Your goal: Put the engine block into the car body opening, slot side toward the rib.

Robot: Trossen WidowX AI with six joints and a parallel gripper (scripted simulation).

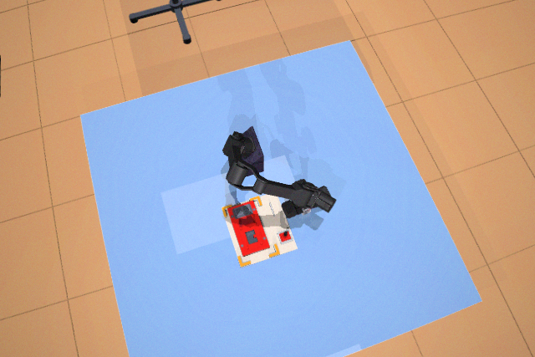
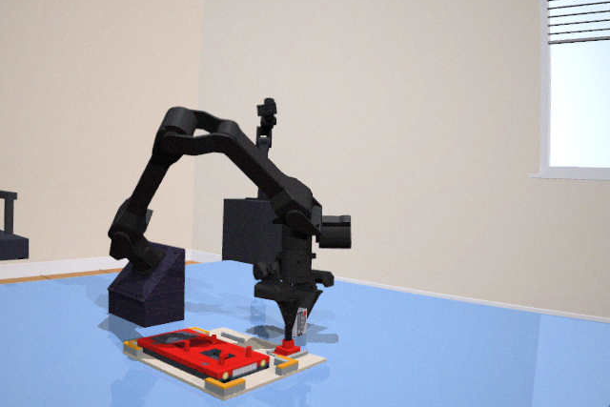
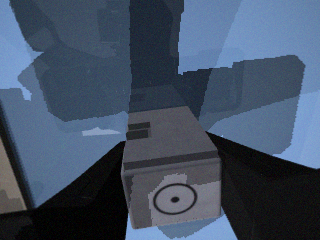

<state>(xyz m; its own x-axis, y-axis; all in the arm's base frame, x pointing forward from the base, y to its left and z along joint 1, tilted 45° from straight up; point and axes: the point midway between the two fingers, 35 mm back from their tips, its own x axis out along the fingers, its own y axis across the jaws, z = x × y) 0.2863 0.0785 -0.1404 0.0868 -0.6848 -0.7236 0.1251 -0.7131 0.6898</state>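
Note:
My gripper (image 1: pixel 306 209) (image 2: pixel 298 317) (image 3: pixel 163 144) points down and is shut on the engine block (image 2: pixel 299 324) (image 3: pixel 172 172). The block is a grey box with a dark ring mark on its near face and dark notches at the left edge of its upper face in the wrist view. It stands on the blue mat, just beyond the board's edge and off to the side of the car body. The red car body (image 1: pixel 255 249) (image 2: pixel 196 360) lies flat on the board, with a dark opening (image 1: pixel 251 237) (image 2: pixel 216 354) between red posts. The rib cannot be made out.
The pale board (image 1: pixel 289 252) (image 2: pixel 315 358) has orange-topped corner brackets around the car body. A red base with a black peg (image 1: pixel 284 236) (image 2: pixel 287 347) stands on it, beside the car body. The arm's dark base block (image 1: pixel 257 158) (image 2: pixel 167 289) stands behind the board.

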